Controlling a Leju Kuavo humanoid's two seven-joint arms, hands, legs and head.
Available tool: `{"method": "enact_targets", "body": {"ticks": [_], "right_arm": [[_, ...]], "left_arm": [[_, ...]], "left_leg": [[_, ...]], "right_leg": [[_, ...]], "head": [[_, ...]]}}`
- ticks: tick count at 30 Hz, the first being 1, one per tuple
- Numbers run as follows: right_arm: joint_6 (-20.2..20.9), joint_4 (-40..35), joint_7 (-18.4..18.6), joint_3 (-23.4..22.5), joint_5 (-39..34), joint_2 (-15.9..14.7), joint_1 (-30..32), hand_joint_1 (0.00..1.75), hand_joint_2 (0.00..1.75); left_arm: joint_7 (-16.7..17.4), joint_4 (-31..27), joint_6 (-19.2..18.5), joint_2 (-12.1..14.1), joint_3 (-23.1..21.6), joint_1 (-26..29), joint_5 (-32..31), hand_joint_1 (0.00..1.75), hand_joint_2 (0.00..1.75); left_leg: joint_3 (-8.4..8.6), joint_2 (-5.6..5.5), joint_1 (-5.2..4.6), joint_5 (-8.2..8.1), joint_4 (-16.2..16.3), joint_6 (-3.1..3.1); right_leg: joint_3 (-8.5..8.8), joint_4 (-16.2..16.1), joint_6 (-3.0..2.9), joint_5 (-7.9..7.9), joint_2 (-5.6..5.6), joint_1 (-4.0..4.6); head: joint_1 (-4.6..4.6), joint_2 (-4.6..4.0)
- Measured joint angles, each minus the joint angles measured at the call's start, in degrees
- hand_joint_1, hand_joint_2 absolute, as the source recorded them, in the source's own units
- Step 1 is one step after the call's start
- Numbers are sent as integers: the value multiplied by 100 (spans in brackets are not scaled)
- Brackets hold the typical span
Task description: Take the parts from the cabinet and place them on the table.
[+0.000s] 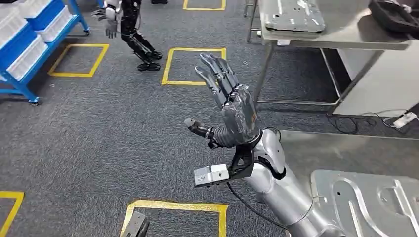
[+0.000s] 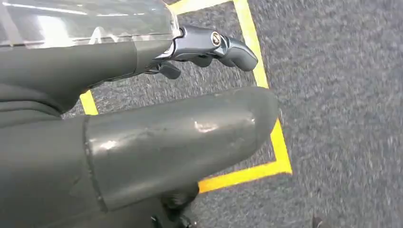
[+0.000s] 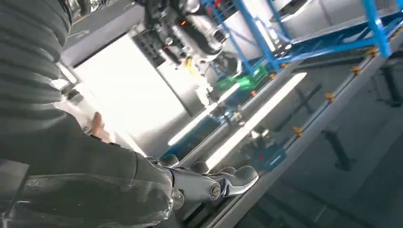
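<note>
- A stamped sheet-metal part (image 1: 368, 205), dull silver with raised ribs and small round holes, is lying flat on the steel table (image 1: 316, 145) at the robot's lower right, just beside the silver forearm; its long axis is running roughly left to right across the head view.
- A second flat metal part (image 1: 295, 19), similar in finish, is resting on a farther grey table (image 1: 341, 37) with thin steel legs, its long side lying along the tabletop's width.
- The right hand (image 1: 232, 106) is rising above the grey carpet with dark fingers (image 1: 215, 74) stretched straight and spread, thumb angled out to the side, holding nothing.
- The left hand (image 2: 142, 137) is hanging over the carpet in its wrist view, thick grey thumb extended and darker fingers (image 2: 214, 45) lightly bent, with nothing between them.
- Yellow tape squares (image 1: 195, 66) are marking the coarse, speckled carpet (image 1: 99, 133).
- A blue-framed rack (image 1: 29, 47) at far left is holding white plastic bins; their contents cannot be made out.
- Another humanoid robot (image 1: 131, 29), black-legged, is standing beside the rack.
- A dark bag (image 1: 395, 15) is sitting on the farther table's corner, and cables with a white power strip (image 1: 405, 120) are trailing on the floor beneath.
</note>
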Motion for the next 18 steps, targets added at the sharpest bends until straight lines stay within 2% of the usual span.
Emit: {"method": "enact_targets", "body": {"ticks": [1, 4, 5, 6, 7, 8, 9, 10, 11, 12, 13, 14, 15, 16, 18], "right_arm": [[2, 0, 0, 0, 9, -2, -13, 0, 175], [4, 0, 7, 9, 33, 2, -18, 0, 175], [4, -2, 7, 15, 37, 6, -21, 0, 175], [4, 0, 11, 15, 39, 4, -26, 0, 175], [2, -4, 11, 15, 39, 4, -32, 0, 175], [2, -4, 9, 15, 39, -2, -29, 0, 175], [2, 2, 9, 15, 39, -9, -14, 0, 175], [2, 4, 9, 15, 39, -11, -5, 0, 175], [2, 11, 9, 15, 39, -15, -2, 0, 175], [2, 11, 9, 15, 39, -17, -2, 0, 175], [2, 11, 9, 17, 39, -17, -4, 0, 175], [0, 11, 11, 17, 39, -17, -5, 0, 175], [0, 11, 11, 17, 39, -17, -9, 0, 175], [0, 13, 11, 17, 39, -17, -8, 0, 175], [0, 13, 11, 17, 39, -22, -12, 0, 175]], "left_arm": [[2, 0, 0, 0, 0, -15, -2, 0, 0], [7, 0, 11, 2, 2, 5, -2, 0, 0], [7, 0, 13, 0, 2, 12, -2, 0, 0], [4, 0, 13, -2, 2, 19, -4, 0, 0], [7, 0, 11, -2, 2, 8, -9, 0, 0], [9, 0, 11, -4, 2, -7, -9, 0, 0], [9, 0, 11, -13, 2, -14, -11, 0, 0], [9, 0, 11, -15, 2, -12, -9, 0, 0], [11, 0, 11, -15, 2, -3, -2, 0, 0], [11, 0, 13, -15, 4, 4, 11, 0, 0], [9, 0, 13, -15, 4, 6, 20, 0, 0], [9, 0, 13, -17, 4, 5, 22, 0, 0], [7, 0, 13, -31, 4, 3, 22, 0, 0], [4, 0, 13, -48, 7, -9, 22, 0, 0], [2, 0, 17, -48, 7, -7, 22, 0, 0]], "left_leg": [[25, -43, -46, 24, -32, 81], [-21, -241, -65, 30, -27, 171], [18, -313, -15, 66, -86, 226], [23, -372, -9, 79, -112, 250], [20, -404, -8, 89, -112, 289], [15, -464, -8, 91, -111, 305], [11, -536, -13, 92, -110, 309], [4, -620, -20, 93, -107, 311], [4, -702, -22, 94, -103, 312], [7, -780, -22, 94, -97, 312], [16, -861, -21, 94, -87, 310], [27, -943, -21, 90, -76, 304], [25, -1011, -16, 85, -67, 293], [-18, -1058, -44, 93, -44, 251], [-73, -1186, 18, 130, -58, 178]], "right_leg": [[-8, 18, 34, -21, -49, 46], [31, -16, 93, -29, -204, 61], [24, -1, 135, -73, -227, 45], [9, 121, 170, -174, 92, 9], [-122, 414, 169, -376, 320, -14], [-329, 843, 173, -602, 445, -14], [-550, 1283, 177, -778, 503, -13], [-759, 1652, 179, -871, 528, -13], [-834, 1733, 177, -803, 534, -14], [-773, 1547, 166, -612, 539, -14], [-608, 1168, 148, -342, 560, -17], [-385, 665, 123, -54, 630, -17], [-198, 196, 92, 132, 856, -21], [-159, 101, 77, 74, 1086, -54], [-163, 64, 87, 70, 983, -14]], "head": [[6, 0], [4, 0], [7, 0], [7, 0], [7, 0], [9, 0], [7, 0], [9, 0], [7, 0], [7, 0], [7, 0], [7, 0], [7, 0], [2, 0], [7, 0]]}}
